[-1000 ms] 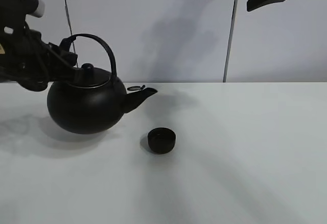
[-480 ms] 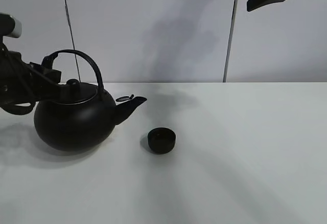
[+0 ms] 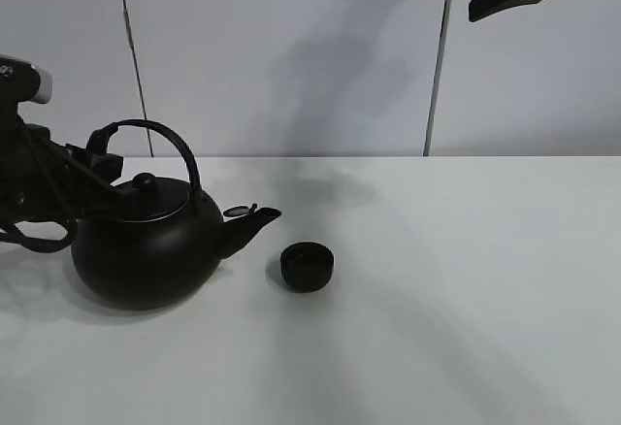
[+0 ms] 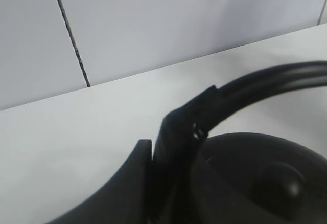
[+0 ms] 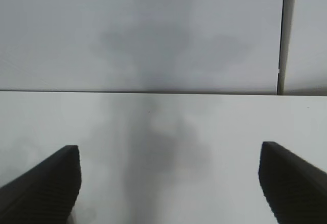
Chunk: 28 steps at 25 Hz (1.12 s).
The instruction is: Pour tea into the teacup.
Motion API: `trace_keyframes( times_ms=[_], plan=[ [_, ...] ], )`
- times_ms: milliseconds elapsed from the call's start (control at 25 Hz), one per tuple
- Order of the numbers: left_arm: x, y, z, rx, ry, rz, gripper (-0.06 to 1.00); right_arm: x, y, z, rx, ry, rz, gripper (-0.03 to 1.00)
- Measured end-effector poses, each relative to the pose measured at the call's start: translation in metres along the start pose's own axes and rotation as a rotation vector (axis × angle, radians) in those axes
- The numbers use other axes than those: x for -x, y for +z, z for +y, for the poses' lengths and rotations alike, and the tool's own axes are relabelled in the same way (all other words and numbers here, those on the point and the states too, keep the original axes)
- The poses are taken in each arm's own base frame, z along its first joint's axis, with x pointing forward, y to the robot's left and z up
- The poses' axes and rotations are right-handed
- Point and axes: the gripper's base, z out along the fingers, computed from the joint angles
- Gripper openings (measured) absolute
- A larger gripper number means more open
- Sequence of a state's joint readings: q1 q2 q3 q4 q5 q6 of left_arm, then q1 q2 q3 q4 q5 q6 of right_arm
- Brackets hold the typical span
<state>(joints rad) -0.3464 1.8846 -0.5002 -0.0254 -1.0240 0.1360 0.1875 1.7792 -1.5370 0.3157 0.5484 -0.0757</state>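
Note:
The big round black kettle (image 3: 146,245) stands low on the white table (image 3: 466,289) at the left, upright, its spout (image 3: 260,219) pointing right toward the teacup. The teacup (image 3: 307,266), small, low and matte black, sits just right of the spout and apart from it. My left gripper (image 3: 101,161) is shut on the rear base of the kettle's arched handle (image 3: 170,139). The left wrist view shows the handle (image 4: 265,81) and the lid knob (image 4: 278,180) close up. My right gripper (image 3: 432,1) hangs high, open and empty, its fingers (image 5: 46,183) wide apart. No tea is visible.
A white wall with two dark vertical seams (image 3: 439,56) stands behind the table. The left arm's body and cables (image 3: 29,192) lie at the far left edge.
The kettle has moved left and down, from raised near the cup to low at the table, its spout drawn back from the cup. The cup and the right gripper have not moved.

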Motion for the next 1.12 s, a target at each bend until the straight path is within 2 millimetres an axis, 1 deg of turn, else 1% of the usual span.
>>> trace_keyframes(
  times_ms=[360,520,680,840,920,1040,1120],
  plan=[
    [-0.001,-0.001,-0.001,-0.007,0.009,0.002,0.11,0.000,0.000,0.000,0.000,0.000,0.000,0.65],
    [-0.004,-0.005,-0.001,-0.008,0.008,0.008,0.11,0.000,0.000,0.000,0.000,0.000,0.000,0.65],
    [-0.007,-0.010,-0.002,-0.012,0.000,0.001,0.14,0.000,0.000,0.000,0.000,0.000,0.000,0.65],
    [0.000,-0.015,-0.001,-0.007,-0.023,-0.064,0.26,0.000,0.000,0.000,0.000,0.000,0.000,0.65],
    [0.001,-0.016,-0.001,-0.008,-0.028,-0.067,0.35,0.000,0.000,0.000,0.000,0.000,0.000,0.65],
    [-0.001,-0.020,-0.001,-0.008,-0.036,-0.060,0.45,0.000,0.000,0.000,0.000,0.000,0.000,0.65],
    [-0.005,-0.024,-0.001,-0.010,-0.045,-0.045,0.49,0.000,0.000,0.000,0.001,0.001,0.000,0.65]
  ],
)
